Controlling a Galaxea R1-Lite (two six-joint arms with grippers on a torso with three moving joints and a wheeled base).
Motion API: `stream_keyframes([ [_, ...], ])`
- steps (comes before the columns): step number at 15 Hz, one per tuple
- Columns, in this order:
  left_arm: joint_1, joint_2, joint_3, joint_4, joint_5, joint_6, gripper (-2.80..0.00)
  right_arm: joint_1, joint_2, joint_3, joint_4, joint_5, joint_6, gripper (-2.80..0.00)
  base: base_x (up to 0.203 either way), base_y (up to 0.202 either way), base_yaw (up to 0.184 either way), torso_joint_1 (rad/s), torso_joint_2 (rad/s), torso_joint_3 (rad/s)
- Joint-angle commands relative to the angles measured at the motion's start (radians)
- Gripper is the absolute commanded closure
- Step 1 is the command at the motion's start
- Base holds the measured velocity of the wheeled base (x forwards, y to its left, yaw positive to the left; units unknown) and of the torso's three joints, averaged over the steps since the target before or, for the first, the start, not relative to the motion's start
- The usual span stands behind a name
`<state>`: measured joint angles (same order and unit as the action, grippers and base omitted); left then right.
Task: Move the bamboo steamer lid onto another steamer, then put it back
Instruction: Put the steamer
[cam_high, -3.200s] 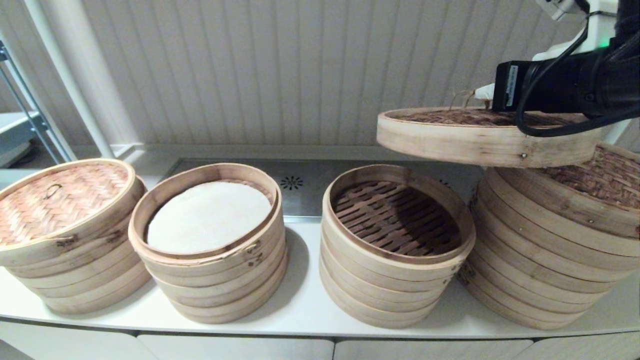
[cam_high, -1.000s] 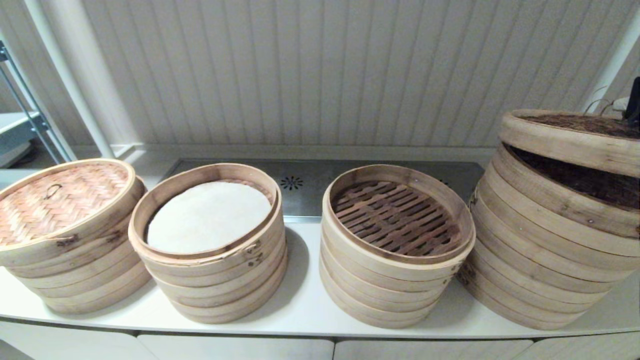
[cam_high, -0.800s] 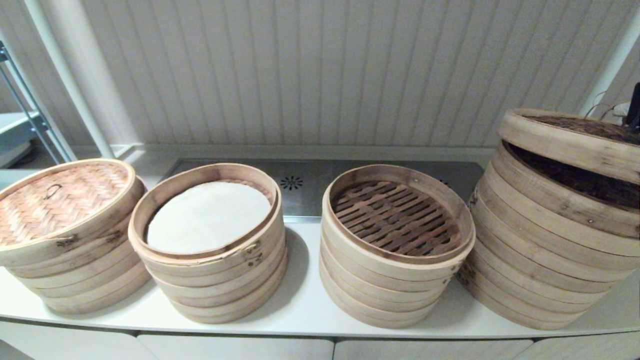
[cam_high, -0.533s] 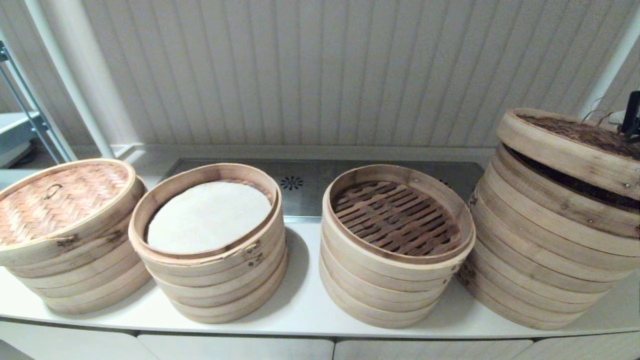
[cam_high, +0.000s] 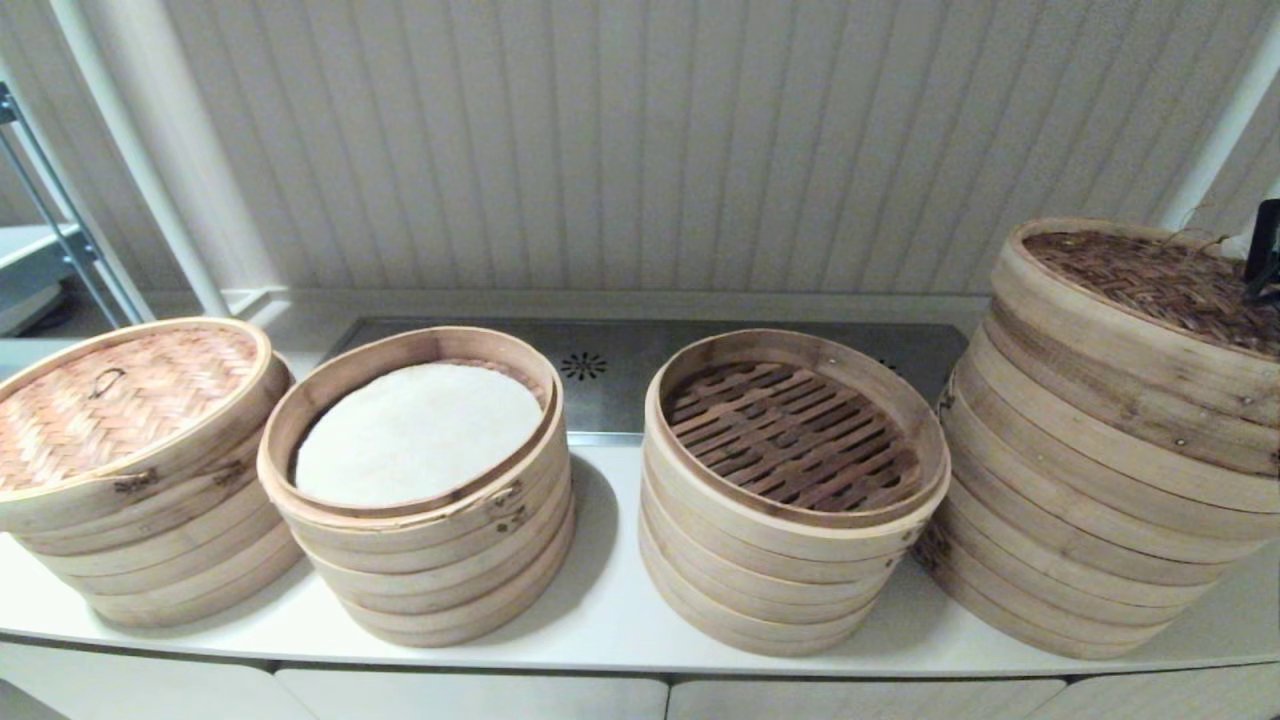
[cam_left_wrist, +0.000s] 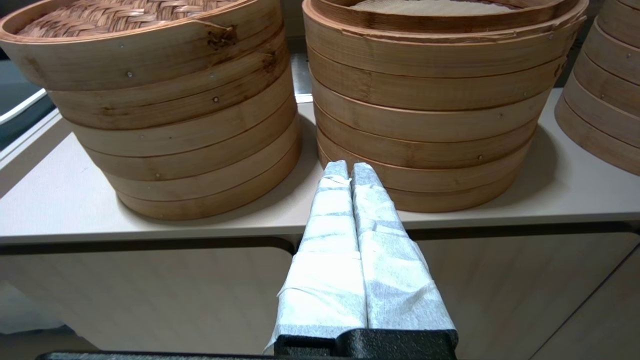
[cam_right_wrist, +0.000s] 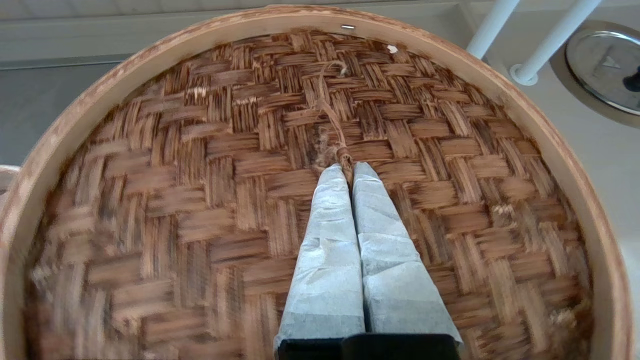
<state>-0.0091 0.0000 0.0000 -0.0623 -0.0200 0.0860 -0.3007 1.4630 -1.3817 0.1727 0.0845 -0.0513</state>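
The right gripper (cam_right_wrist: 348, 167) is pinched together on the twine loop (cam_right_wrist: 331, 120) at the middle of the bamboo steamer lid (cam_high: 1150, 290). That central hold probably keeps the lid level. The lid sits on the tall steamer stack (cam_high: 1080, 500) at the worktop's (cam_high: 600, 610) right end. The left gripper (cam_left_wrist: 348, 170) hangs below the front edge, fingers together, idle.

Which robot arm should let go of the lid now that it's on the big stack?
Right. The right gripper is shut on the lid's little loop, on the tall stack at the robot's right. The left gripper is shut and empty, low by the counter edge near the left stacks.
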Motion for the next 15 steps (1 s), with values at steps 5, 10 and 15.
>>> stream_keyframes([
  [5,0.0,0.002,0.029,-0.001,0.0,0.003,0.0,-0.034,0.001,-0.003,-0.006,0.04,-0.003,0.0,0.0,0.0,0.0,0.0,0.0,0.0],
  [10,0.0,0.002,0.029,-0.001,0.0,0.003,0.0,-0.034,0.017,0.006,-0.005,0.04,-0.005,0.0,0.0,0.0,0.0,0.0,0.0,0.0],
  [15,0.0,0.002,0.029,-0.001,0.0,0.003,0.0,-0.026,0.013,0.018,-0.004,0.04,-0.01,0.0,0.0,0.0,0.0,0.0,0.0,0.0],
])
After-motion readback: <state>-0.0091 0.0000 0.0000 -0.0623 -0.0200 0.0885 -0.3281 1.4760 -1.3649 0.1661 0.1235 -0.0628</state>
